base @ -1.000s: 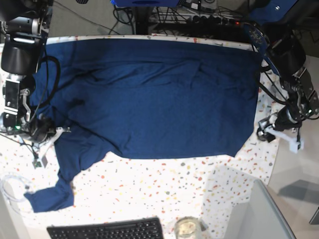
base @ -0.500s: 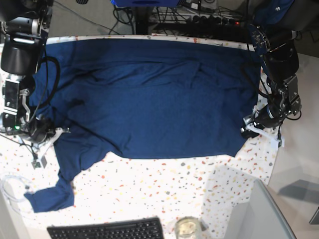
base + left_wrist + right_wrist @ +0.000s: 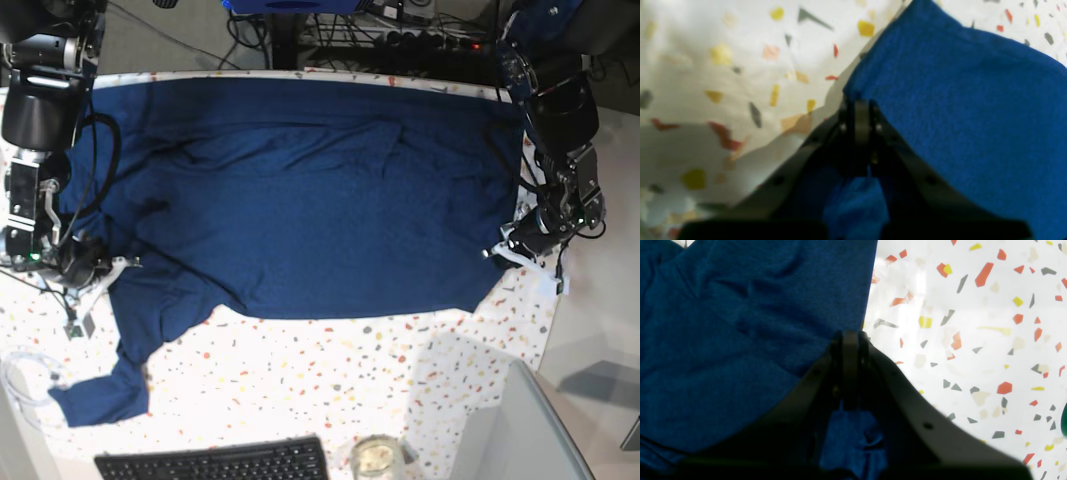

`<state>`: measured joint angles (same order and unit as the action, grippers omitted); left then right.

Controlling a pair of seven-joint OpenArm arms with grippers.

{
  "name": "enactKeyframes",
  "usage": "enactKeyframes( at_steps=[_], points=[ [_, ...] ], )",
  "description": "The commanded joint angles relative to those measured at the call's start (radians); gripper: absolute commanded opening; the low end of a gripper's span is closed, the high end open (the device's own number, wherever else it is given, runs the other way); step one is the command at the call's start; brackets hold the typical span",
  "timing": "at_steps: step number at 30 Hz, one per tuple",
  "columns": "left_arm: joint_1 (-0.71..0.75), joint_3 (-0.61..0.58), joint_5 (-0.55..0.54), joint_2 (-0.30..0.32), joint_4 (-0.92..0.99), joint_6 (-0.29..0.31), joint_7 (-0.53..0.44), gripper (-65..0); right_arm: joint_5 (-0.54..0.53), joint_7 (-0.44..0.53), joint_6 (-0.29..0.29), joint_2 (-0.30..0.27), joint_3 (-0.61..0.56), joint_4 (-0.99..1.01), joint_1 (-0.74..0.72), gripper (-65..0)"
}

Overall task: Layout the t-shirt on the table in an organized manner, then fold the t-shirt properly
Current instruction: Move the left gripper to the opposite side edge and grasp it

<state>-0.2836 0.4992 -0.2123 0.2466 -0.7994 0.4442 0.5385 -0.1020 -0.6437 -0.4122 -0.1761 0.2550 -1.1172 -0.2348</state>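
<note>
Broadly, a soft navy knit t-shirt (image 3: 300, 200) covers the speckled desk (image 3: 330, 380); left gripper (image 3: 497, 252) and right gripper (image 3: 118, 266) each pinch its edges, fingertips buried in fabric.

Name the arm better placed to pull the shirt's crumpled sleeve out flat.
Right. The right gripper is shut on the shirt beside that sleeve; the left gripper grips the opposite edge.

Bright light from above is washing out the table (image 3: 300, 380) near the keyboard (image 3: 215, 462). In the wrist views, the near table cloth is blurring softly, and the dark gripper bodies are casting grey shadows beside the shirt (image 3: 973, 116).
</note>
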Motion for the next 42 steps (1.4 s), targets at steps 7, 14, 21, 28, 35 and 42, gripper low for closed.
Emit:
enactKeyframes(
  at_steps=[7,14,21,28,35,42],
  points=[
    [0.076,-0.181,-0.012,0.017,-0.197,-0.117,-0.016,-65.0,-0.009,0.020,-0.004,-0.010,-0.003,-0.011,-0.030,-64.4],
    [0.171,-0.300,-0.012,0.026,-0.303,-0.210,-0.016,-65.0,-0.009,0.020,-0.004,-0.010,0.004,-0.011,-0.028,-64.4],
    [0.235,-0.353,-0.011,0.026,-0.473,-0.288,-0.011,-65.0,-0.009,0.020,-0.004,-0.010,-0.001,-0.011,-0.028,-64.4],
    [0.246,-0.356,-0.008,0.024,-0.521,-0.304,-0.008,-65.0,-0.009,0.020,-0.004,-0.010,0.004,-0.011,-0.027,-64.4],
    [0.246,-0.356,0.199,-0.046,-0.553,-0.302,-0.008,-65.0,-0.009,0.020,-0.004,-0.010,0.004,-0.010,-0.027,-64.4],
    [0.254,-0.356,0.270,-0.089,-0.596,-0.301,-0.008,-65.0,-0.009,0.020,-0.004,-0.010,0.004,-0.010,-0.030,-64.4]
  ],
)
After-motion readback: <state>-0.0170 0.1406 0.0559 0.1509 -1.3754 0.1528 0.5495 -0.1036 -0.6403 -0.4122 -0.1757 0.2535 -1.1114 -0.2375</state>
